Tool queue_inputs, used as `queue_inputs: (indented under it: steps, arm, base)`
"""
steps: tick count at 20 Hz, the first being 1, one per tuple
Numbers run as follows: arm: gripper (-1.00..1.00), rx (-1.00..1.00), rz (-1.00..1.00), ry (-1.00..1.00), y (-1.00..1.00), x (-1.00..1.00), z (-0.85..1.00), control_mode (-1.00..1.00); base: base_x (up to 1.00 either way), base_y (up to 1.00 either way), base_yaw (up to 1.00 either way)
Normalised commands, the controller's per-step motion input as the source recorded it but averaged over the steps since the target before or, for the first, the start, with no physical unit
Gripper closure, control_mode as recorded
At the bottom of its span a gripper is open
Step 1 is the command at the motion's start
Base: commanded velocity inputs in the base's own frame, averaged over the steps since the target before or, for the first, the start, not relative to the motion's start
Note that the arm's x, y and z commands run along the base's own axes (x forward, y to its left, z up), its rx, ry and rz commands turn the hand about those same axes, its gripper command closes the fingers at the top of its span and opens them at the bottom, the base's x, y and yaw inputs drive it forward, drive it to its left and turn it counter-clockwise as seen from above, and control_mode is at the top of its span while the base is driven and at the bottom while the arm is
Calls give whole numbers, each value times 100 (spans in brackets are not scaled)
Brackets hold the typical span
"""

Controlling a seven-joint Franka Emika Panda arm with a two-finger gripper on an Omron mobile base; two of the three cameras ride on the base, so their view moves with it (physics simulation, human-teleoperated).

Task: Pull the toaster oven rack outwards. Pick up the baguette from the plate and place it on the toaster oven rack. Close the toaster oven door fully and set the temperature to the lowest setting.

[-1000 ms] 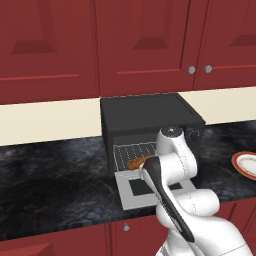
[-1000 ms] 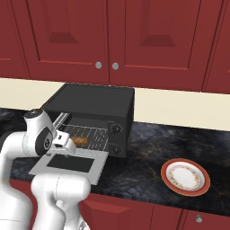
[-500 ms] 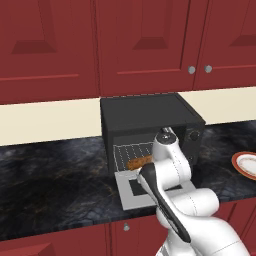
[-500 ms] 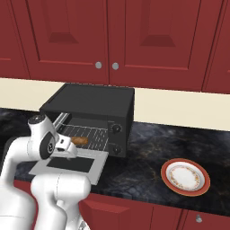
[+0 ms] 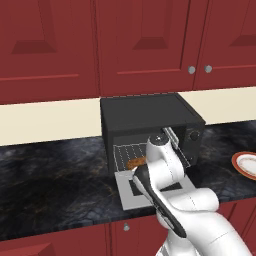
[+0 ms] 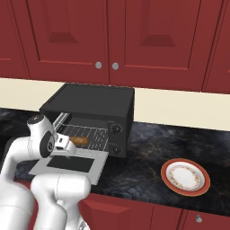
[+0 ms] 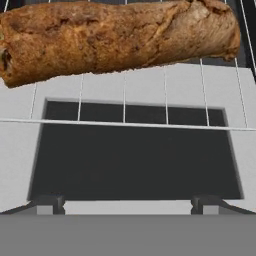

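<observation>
Resting on the pulled-out toaster oven rack (image 7: 165, 90), the baguette (image 7: 117, 37) lies free; the end effector (image 7: 125, 202) hangs wide open and empty above the lowered toaster oven door (image 7: 135, 155), which needs closing.

Arm covers much of the baguette (image 5: 136, 162) and the toaster oven door (image 5: 131, 198) in left base view. Plate (image 5: 246, 164) cut by right edge. Knob markings probably too small to read.
</observation>
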Motion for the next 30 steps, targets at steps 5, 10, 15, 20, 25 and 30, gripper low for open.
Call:
queue_inputs:
  steps: [5,10,15,20,25,30]
  arm:
    - [-100,0,1,-8,0,13,-34,-100]
    - [-100,0,3,-13,0,14,-43,-100]
    - [-100,0,2,-18,-1,10,-43,-100]
    - [-100,0,2,-17,-14,1,-47,-100]
    - [-100,0,0,-15,-41,0,-44,-100]
    - [-100,1,0,-11,-56,1,-46,-100]
  base:
    - [0,0,0]
    - [0,0,0]
    - [0,0,0]
    - [0,0,0]
    - [0,0,0]
    - [0,0,0]
